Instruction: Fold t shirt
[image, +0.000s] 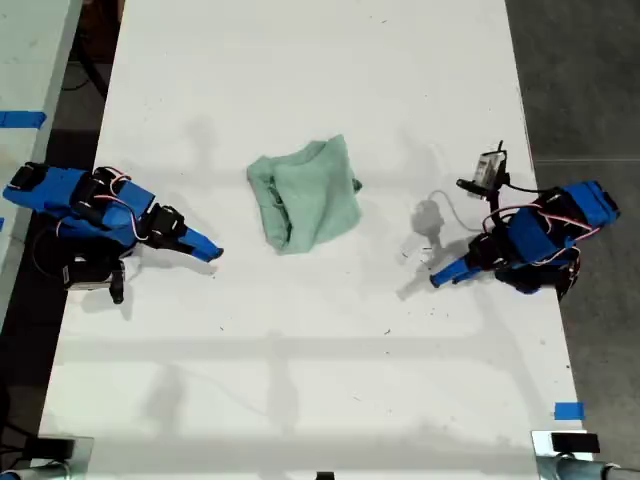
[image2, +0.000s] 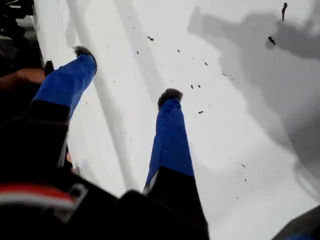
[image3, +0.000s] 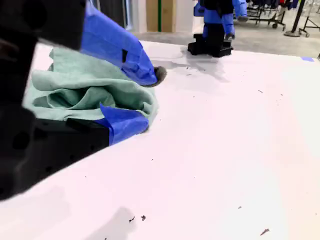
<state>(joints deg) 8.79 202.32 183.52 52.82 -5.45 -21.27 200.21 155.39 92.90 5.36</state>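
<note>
T shirt (image: 305, 195): pale mint, rumpled squarish bundle mid-table. First gripper (image2: 127, 75) jaws apart, empty; second gripper (image3: 150, 100) jaws parted, empty.

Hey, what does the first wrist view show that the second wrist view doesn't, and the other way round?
Only the first wrist view: my first gripper, jaws apart above bare table, with dark specks and a grey shadow.

Only the second wrist view: my second gripper, the rumpled t shirt seen past its blue fingers, and another arm at the table's far edge.

Both: the white table and open blue jaws holding nothing.
</note>
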